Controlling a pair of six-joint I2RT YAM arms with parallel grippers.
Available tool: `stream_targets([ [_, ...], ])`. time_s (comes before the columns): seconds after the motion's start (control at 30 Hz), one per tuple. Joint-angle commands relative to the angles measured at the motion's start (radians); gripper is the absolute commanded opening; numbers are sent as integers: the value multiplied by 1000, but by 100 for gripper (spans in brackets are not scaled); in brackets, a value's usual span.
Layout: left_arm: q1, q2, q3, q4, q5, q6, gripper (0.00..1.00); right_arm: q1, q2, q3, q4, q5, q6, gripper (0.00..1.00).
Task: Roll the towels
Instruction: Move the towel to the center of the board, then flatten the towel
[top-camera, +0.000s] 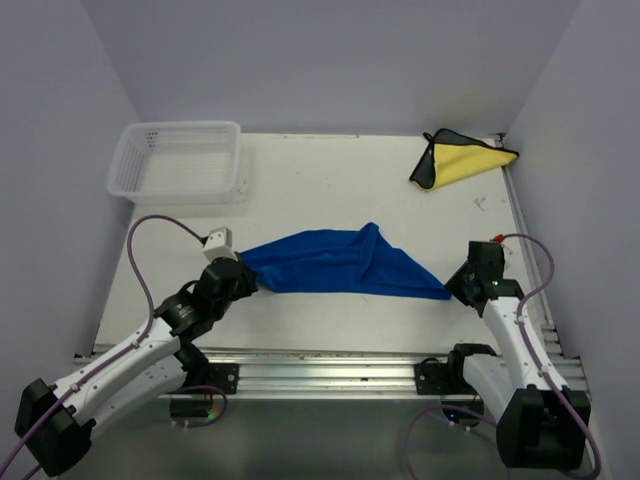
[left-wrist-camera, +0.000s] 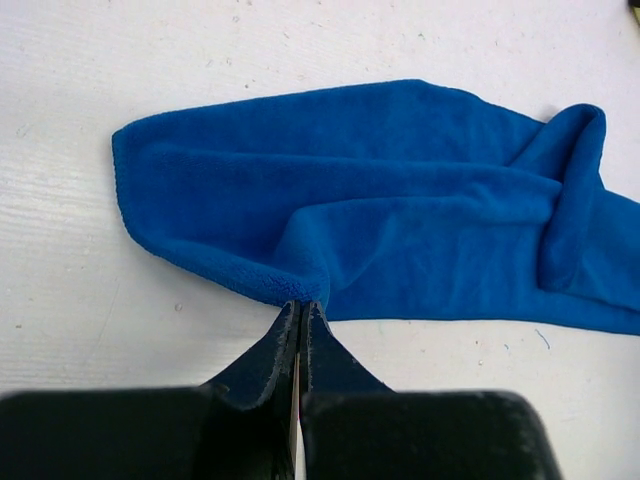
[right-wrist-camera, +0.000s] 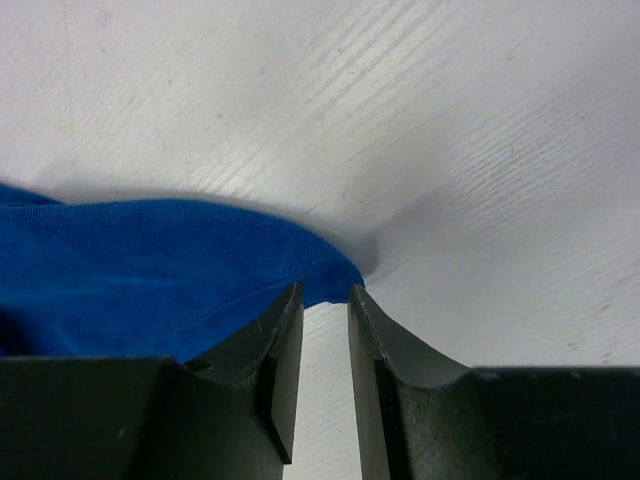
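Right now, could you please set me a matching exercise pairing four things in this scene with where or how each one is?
Things:
1. blue towel
2. yellow towel
3. white basket
4. left gripper

Places or states:
A. far-left corner of the table
B. shut on a cloth edge
C. far-right corner, folded over
D. stretched out across the near middle

Pairs: 1-D, 2-C, 3-A, 4-B.

A towel (top-camera: 340, 262) lies stretched across the near middle of the bench (top-camera: 330, 180), its ends at the left hand (top-camera: 243, 278) and right hand (top-camera: 452, 290). A second towel (top-camera: 462, 160) lies far right; a basket (top-camera: 180, 127) sits far left.
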Motion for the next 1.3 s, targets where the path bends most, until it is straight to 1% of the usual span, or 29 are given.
stream_targets([
  [0.0,-3,2,-9,70,-8,18,0,1,-23,-4,-7,28,-20,27],
  [0.03,-3,3,-10,73,-8,18,0,1,-20,-10,0,23,-18,22],
  [0.1,-5,6,-15,82,-5,23,0,1,-6,-18,4,23,-10,20],
  [0.2,-3,8,-18,88,-3,23,0,1,46,-26,22,-4,-9,23],
  [0.27,-5,6,-19,94,-3,24,0,1,86,-24,34,-6,-10,27],
  [0.4,-5,6,-13,94,-5,35,0,1,106,-27,50,6,-9,32],
  [0.5,-5,0,-12,94,-10,44,0,1,109,-38,74,34,-10,34],
  [0.6,-5,2,-9,90,-14,56,0,1,135,-33,85,48,-20,40],
  [0.7,-3,3,-6,84,-22,61,0,1,161,-36,109,34,-17,35],
  [0.73,-5,5,-7,85,-25,63,0,0,178,-27,108,35,-15,28],
  [0.8,-3,5,-9,88,-26,64,0,0,190,-26,125,37,-9,24],
  [0.87,-3,8,-6,90,-28,66,0,1,213,-15,135,37,-6,10],
  [0.9,-3,12,-3,87,-33,69,0,0,220,-10,137,37,-7,0],
  [1.0,-3,8,16,74,-37,76,0,0,203,23,106,23,-7,0],
  [1.1,-3,12,59,48,-59,82,0,1,114,85,51,13,-12,0],
  [1.17,-2,19,112,19,-101,92,0,0,68,167,-5,-7,-6,0],
  [1.23,-2,26,180,7,-129,112,0,0,59,264,-51,-40,5,0],
  [1.27,0,31,207,2,-144,122,0,-2,62,295,-62,-79,17,0],
])
